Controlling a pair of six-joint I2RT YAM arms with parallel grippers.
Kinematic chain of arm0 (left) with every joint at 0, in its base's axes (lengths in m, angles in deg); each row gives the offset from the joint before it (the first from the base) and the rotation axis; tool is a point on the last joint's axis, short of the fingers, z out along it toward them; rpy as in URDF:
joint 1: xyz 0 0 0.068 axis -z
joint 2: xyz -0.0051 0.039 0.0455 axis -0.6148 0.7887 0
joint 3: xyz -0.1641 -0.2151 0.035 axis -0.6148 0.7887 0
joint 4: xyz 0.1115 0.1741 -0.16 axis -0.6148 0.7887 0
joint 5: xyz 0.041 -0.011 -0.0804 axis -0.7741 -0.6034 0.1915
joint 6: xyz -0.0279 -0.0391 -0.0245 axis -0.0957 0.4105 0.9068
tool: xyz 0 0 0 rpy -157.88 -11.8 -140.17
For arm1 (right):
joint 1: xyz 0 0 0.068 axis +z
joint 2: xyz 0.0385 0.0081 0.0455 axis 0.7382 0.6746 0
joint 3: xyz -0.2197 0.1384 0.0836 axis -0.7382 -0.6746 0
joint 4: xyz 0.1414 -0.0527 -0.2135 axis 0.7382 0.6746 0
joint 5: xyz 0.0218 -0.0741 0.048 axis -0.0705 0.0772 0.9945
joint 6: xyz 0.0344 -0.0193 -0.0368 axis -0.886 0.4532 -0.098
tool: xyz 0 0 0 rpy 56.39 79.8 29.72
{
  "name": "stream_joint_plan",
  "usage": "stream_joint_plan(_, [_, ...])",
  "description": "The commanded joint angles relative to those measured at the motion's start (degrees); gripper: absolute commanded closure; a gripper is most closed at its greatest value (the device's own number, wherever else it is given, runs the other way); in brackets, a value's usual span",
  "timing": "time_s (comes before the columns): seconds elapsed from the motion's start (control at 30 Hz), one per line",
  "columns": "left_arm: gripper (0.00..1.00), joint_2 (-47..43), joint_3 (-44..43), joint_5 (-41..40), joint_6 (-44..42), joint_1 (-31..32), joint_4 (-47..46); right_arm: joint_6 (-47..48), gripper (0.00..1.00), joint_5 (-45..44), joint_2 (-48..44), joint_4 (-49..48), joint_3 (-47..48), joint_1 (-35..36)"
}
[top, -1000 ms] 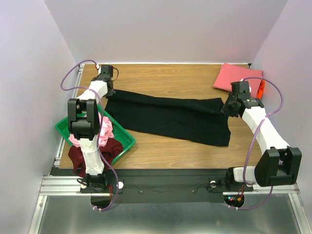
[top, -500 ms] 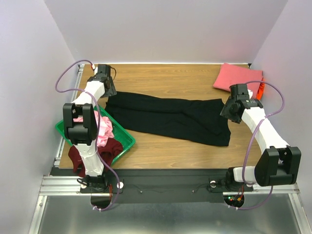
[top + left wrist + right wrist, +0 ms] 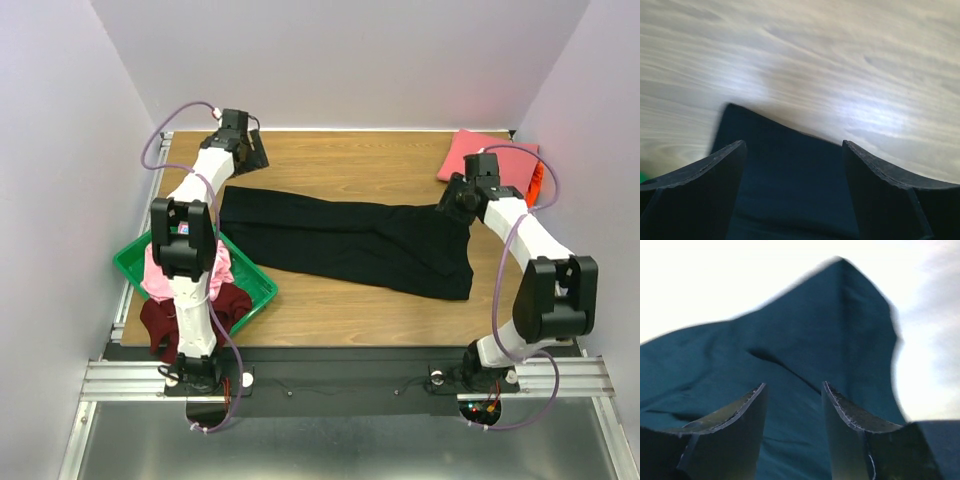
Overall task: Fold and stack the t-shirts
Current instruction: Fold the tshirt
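- Table [image 3: 350, 165]: wooden top, with cloth work going on across the middle.
- Black t-shirt [image 3: 350, 245]: the biggest item. It lies flat as a long band from 10 o'clock through the centre to 3 o'clock, its wider end at 4 o'clock. It looks already narrowed lengthwise, though the layers cannot be told apart in dark cloth.
- Green tray [image 3: 262, 292]: at 8 o'clock, just beside the band's left end.
- Coral-pink t-shirt [image 3: 480, 155]: a folded square at 1 o'clock. I take it as the start of the stack.
- Light pink t-shirt [image 3: 215, 265]: bunched in the tray, unfolded.
- Dark maroon t-shirt [image 3: 160, 325]: crumpled at 7 o'clock, spilling over the tray's near edge.
- Left gripper [image 3: 252, 152]: at 11 o'clock, beyond the band's left end. The wrist view shows the jaws spread wide and nothing between them, with a black corner on the wood below.
- Right gripper [image 3: 455, 200]: at 2 o'clock, over the band's right end. The jaws are parted about halfway and nothing is pinched. Cloth lies under them.
- Step in hand, as I judge it: between folds on the black tee, with neither arm gripping.
- Next move probably calls for lowering both grippers to the band's far edge, one near each end, and keeping the edges aligned. The bundle then goes on the coral-pink one.
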Motion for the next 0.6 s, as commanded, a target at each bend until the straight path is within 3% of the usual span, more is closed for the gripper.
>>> stream_joint_plan(0.0, [0.11,1.4,2.1,7.3,3.9,-0.4,-0.4,0.7,0.48,10.6,4.0,-12.9,0.6,0.3])
stream_joint_plan(0.13, [0.11,2.1,5.7,11.1,5.2,-0.3,-1.9,1.5,0.49,14.9,8.9,-19.2,0.9,0.3])
stream_joint_plan(0.3, [0.11,3.7,6.8,12.8,5.8,-0.3,-2.2,2.6,0.50,14.6,15.4,-20.3,3.3,0.3])
stream_joint_plan(0.57, [0.11,7.6,6.0,13.4,6.5,-0.3,-3.0,-0.3,0.52,9.0,22.1,-20.4,3.7,-0.2])
